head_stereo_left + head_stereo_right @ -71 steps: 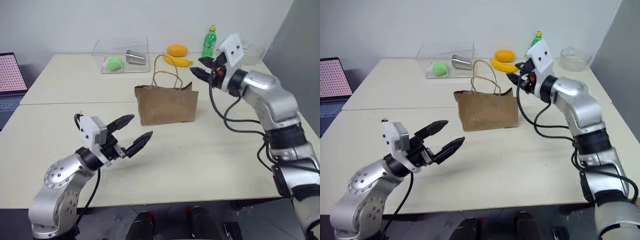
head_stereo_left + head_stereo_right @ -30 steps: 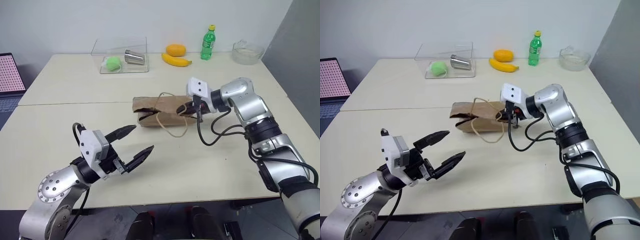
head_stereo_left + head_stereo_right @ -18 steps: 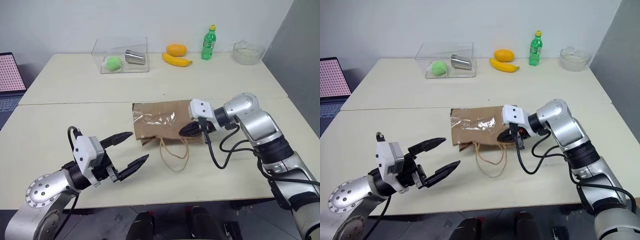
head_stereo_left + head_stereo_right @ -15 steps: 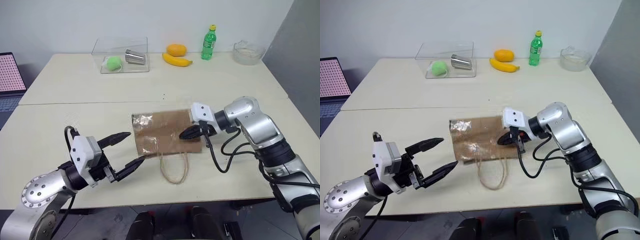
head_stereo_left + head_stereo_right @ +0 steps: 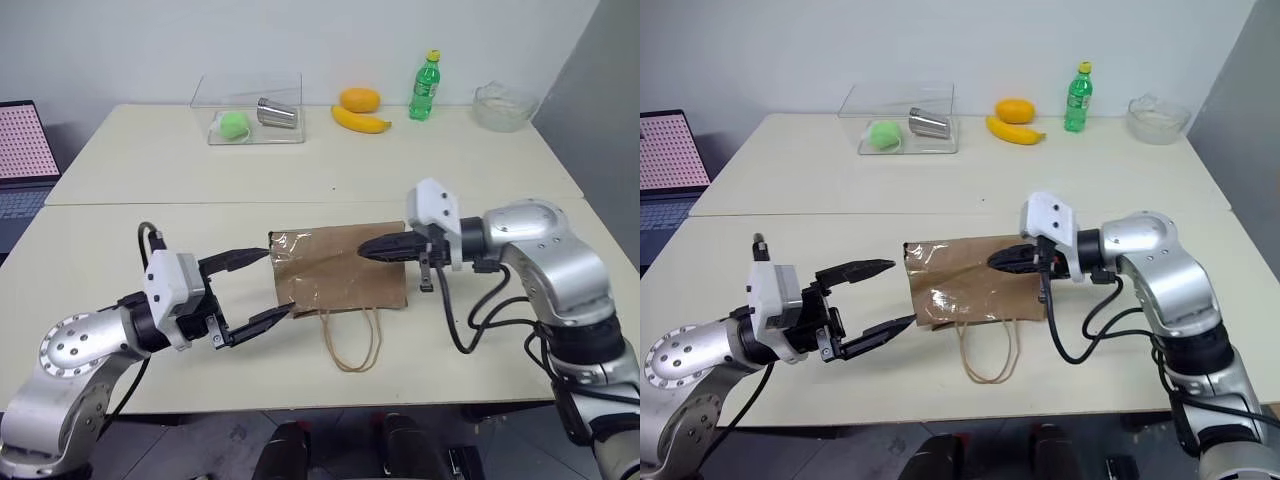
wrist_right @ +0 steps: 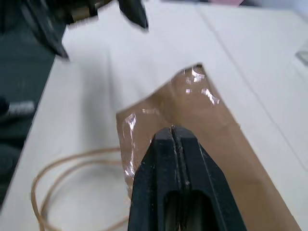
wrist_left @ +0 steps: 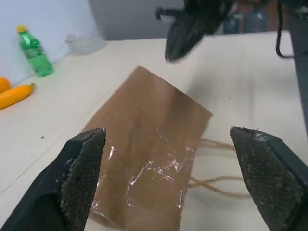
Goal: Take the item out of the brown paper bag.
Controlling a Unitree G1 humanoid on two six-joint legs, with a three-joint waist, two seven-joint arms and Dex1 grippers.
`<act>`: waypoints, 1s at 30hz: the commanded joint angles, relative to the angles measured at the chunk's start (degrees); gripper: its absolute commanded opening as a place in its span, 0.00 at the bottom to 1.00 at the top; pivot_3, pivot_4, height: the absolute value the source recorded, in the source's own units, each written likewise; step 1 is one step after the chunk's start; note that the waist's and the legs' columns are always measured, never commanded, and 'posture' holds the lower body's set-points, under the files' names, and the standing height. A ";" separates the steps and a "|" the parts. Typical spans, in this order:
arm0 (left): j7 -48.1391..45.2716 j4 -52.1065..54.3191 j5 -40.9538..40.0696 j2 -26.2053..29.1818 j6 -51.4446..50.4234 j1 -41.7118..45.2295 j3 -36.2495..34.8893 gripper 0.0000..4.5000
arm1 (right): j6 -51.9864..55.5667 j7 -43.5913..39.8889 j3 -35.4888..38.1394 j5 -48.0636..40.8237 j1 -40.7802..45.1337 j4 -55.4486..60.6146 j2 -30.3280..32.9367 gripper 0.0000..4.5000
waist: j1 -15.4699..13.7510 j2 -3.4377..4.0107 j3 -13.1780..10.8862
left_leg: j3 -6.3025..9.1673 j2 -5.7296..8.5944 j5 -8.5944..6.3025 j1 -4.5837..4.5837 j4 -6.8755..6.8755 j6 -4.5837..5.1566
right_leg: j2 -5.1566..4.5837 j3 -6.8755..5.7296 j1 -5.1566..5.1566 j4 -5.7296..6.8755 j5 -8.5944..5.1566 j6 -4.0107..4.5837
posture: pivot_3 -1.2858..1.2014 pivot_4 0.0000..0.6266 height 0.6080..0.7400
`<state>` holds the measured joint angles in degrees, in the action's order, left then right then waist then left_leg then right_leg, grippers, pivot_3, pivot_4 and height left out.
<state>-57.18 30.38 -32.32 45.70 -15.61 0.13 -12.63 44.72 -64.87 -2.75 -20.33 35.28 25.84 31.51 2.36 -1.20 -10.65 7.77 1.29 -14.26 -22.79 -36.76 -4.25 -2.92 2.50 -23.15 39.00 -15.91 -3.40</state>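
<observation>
**Paper bag lying flat between two grippers**

The brown paper bag [image 5: 340, 271] lies flat on its side near the front of the table [image 5: 150, 180], its thin looped handles [image 5: 352, 340] trailing toward the table's front edge. A crinkled clear film glints on the bag's left end. The red item cannot be seen from outside the bag.

The right gripper [image 5: 366, 249] hovers over the bag's upper right part, pointing left, its two black fingers pressed together with nothing between them. The tips do not touch the paper.

The left gripper [image 5: 252, 290] sits just beside the bag's left end, fingers spread wide and empty; the lower fingertip [image 5: 283, 313] is at the bag's near left corner, the upper one level with its far left corner.

Along the back of the table stand a clear box [image 5: 250, 105] holding a green ball [image 5: 234, 123] and a metal cup [image 5: 274, 112], then an orange fruit [image 5: 359, 99], a banana [image 5: 360, 120], a green bottle [image 5: 425, 86] and a glass bowl [image 5: 499, 104]. A laptop [image 5: 22, 155] sits at the far left.
</observation>
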 commanded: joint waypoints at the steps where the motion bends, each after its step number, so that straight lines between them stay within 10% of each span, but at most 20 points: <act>1: -6.42 -4.17 2.86 2.29 4.74 3.66 3.28 0.98 | 3.09 5.16 4.12 -5.03 -6.10 10.65 0.34 0.00 | -0.24 0.01 0.00 | -0.02 0.00 0.00 0.01 0.02 0.00 | 0.00 0.01 0.00 0.00 0.00 0.00 | 0.52 0.24 1.00; 6: -16.02 -13.27 7.63 4.26 12.92 12.55 9.06 1.00 | 5.66 12.98 7.29 -7.74 -15.77 19.48 0.73 0.13 | -0.43 0.01 -0.01 | -0.02 -0.01 0.00 0.00 0.04 0.00 | 0.01 -0.01 -0.02 0.00 -0.01 -0.01 | 0.52 0.24 1.00; 16: -24.22 -25.97 17.57 0.18 32.21 21.30 19.82 1.00 | 9.17 20.49 11.12 -12.10 -30.81 30.78 6.98 0.91 | -0.31 0.02 -0.01 | -0.06 -0.02 0.00 0.01 0.02 0.00 | 0.02 0.02 0.00 -0.01 -0.01 -0.02 | 0.52 0.24 1.00; 30: -19.08 -39.08 26.45 -9.12 49.32 25.55 26.83 1.00 | 8.02 31.26 12.67 -24.35 -38.25 34.16 14.05 0.91 | -0.48 -0.01 0.01 | -0.01 0.02 0.00 -0.01 -0.11 0.01 | 0.01 0.02 0.08 -0.01 -0.01 -0.04 | 0.52 0.24 1.00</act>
<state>-77.25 -8.23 -6.25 36.84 31.69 24.56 13.71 54.48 -35.21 8.29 -42.21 -2.77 53.80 44.65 1.88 -1.21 -10.64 7.76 1.30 -14.26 -22.80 -36.88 -4.24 -2.91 2.51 -23.06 38.98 -15.92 -3.44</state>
